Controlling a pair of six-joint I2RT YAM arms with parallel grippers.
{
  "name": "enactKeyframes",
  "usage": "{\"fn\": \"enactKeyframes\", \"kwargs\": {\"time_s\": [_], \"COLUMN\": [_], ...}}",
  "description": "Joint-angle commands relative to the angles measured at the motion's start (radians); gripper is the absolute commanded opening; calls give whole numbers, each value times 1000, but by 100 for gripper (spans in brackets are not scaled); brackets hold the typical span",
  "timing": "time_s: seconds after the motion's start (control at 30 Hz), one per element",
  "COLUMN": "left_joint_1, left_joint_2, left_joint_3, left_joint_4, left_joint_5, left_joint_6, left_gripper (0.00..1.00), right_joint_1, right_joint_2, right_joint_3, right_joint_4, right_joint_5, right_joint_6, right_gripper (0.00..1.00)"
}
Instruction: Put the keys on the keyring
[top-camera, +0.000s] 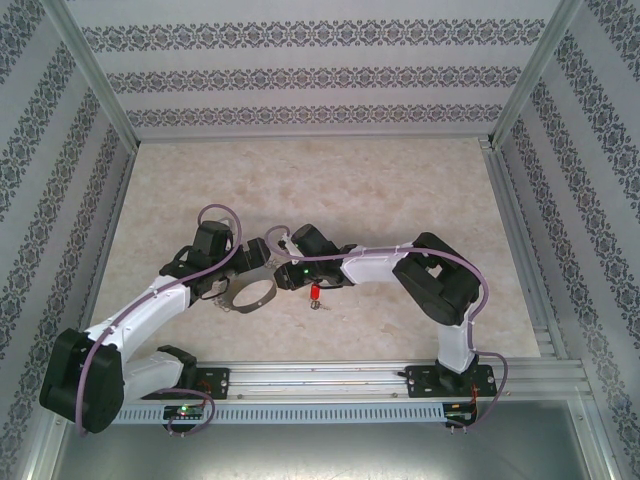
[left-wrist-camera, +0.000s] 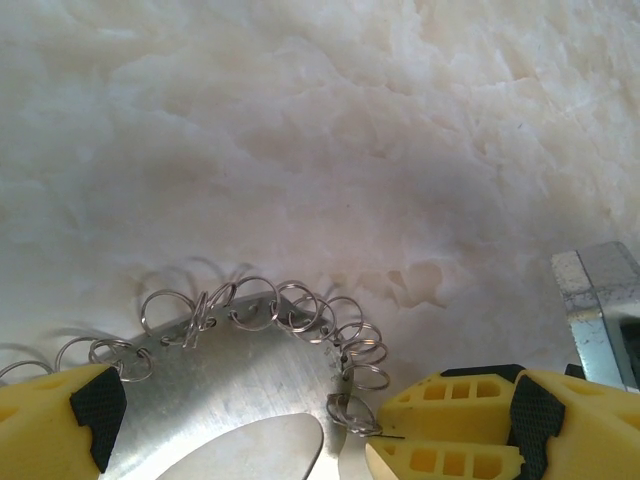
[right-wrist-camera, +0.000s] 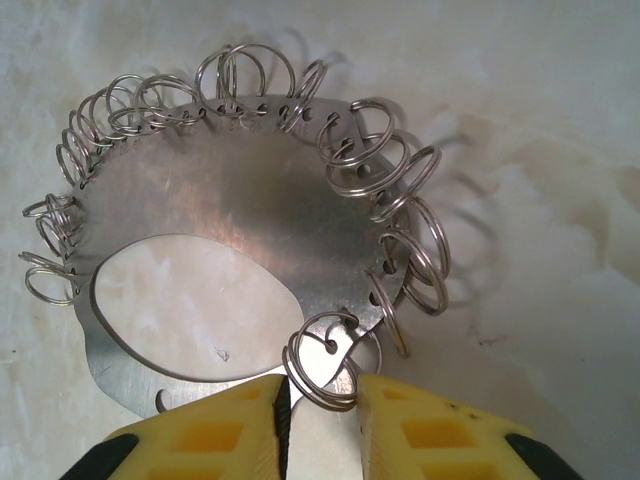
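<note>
The key (top-camera: 315, 294) is seen just beside the right end effector (right-wrist-camera: 322, 392), narrowed around the edge of the keyring (right-wrist-camera: 230, 230), grip unclear; the left end effector (left-wrist-camera: 315, 425) is released.

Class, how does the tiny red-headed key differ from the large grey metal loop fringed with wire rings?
The red-headed key is far smaller than the grey metal loop. The key's head is bright red; the loop is silvery grey throughout. The right tool grips one of the loop's wire rings; the key lies untouched. Both rest on the pale table.
</note>
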Motion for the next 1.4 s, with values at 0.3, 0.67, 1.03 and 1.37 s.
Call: {"fn": "enactKeyframes", "kwargs": {"time_s": [0.3,0.67,1.03,1.37], "left_joint_1": [15,14,15,-6], "left_joint_2": [7,-8,-32,-53], "left_joint_3": [1,-3,-12,-54], "left_joint_4": [41,37,16,-34], "left_joint_5": [23,27,51,201], "left_joint_6": [-21,-32,-23,-1], "left_gripper": [100,100,100,94], "right_joint_1": [21,38,34,26], "right_joint_2": [10,0,-32,-211], "right_joint_3": [29,65,71,-76], "right_joint_4": [-26,-105,-111,-88], "right_joint_5": [12,76,118,155], "right_joint_6": [-43,-110,-101,-74], "right_gripper": [34,40,36,50]}}
